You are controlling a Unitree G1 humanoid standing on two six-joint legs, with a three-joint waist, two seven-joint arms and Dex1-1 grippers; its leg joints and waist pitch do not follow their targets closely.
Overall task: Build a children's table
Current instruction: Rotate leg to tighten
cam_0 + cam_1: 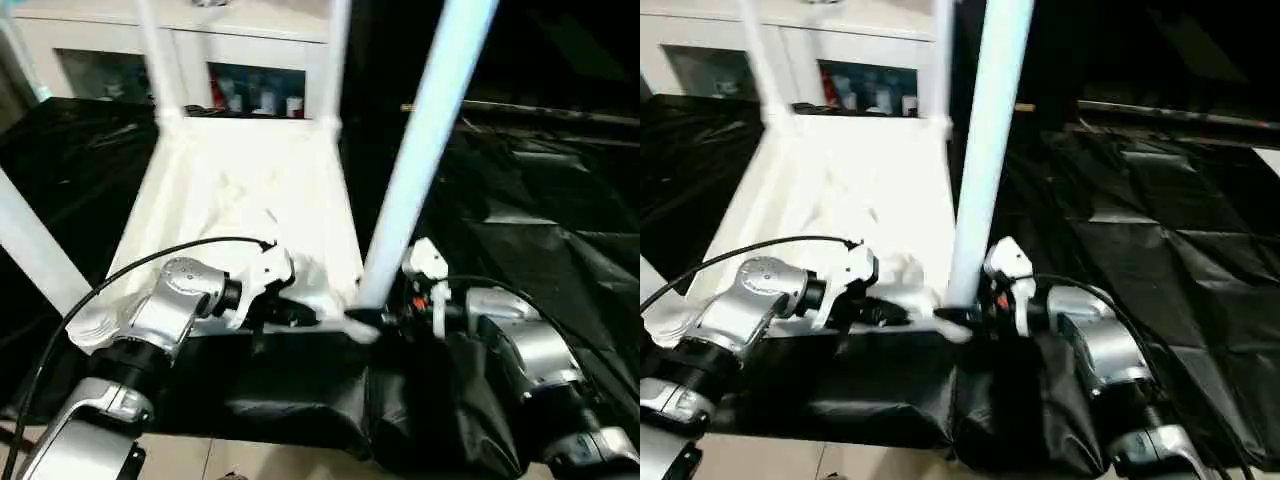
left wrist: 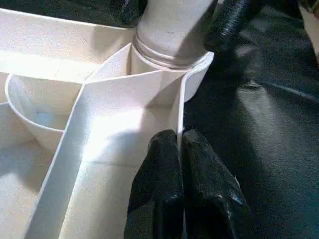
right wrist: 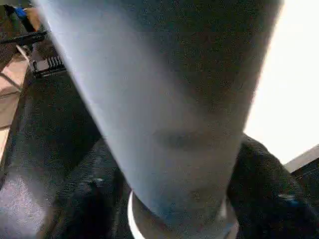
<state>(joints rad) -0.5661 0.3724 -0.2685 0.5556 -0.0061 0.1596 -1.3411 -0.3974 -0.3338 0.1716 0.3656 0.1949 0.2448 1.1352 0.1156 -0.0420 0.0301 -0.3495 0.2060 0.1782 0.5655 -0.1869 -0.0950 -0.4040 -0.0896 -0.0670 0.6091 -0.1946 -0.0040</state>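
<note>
the tabletop (image 1: pixel 240 215) lies upside down on black sheeting (image 1: pixel 540 230), ribbed underside up, its far end toward a white cabinet (image 1: pixel 250 60) with glass doors. four white legs rise from its corner sockets: two thin-looking ones at the far corners (image 1: pixel 160 60) (image 1: pixel 335 60), one at the near left corner (image 1: pixel 35 250), and the near right leg (image 1: pixel 420 150), tall and slightly tilted, standing in the corner socket (image 2: pixel 169 59) nearest the grippers.

the left gripper (image 2: pixel 180 149) sits at the tabletop's near edge, just left of that near right leg. its two black fingers (image 2: pixel 159 169) are pressed together with the thin upright edge wall of the tabletop pinched between them, close to the socket. inside the tabletop next to the wall, a diagonal rib and a curved rib run away from the socket.

the right gripper (image 1: pixel 385 315) is at the base of the near right leg, on the side away from the tabletop. in the right wrist view the leg (image 3: pixel 164 109) stands between its dark fingers (image 3: pixel 264 189), one on each side, the jaws partly open around the tube; whether the pads press on it i cannot tell.

a black cable (image 1: pixel 130 265) arcs over the left forearm above the tabletop's near left part.
</note>
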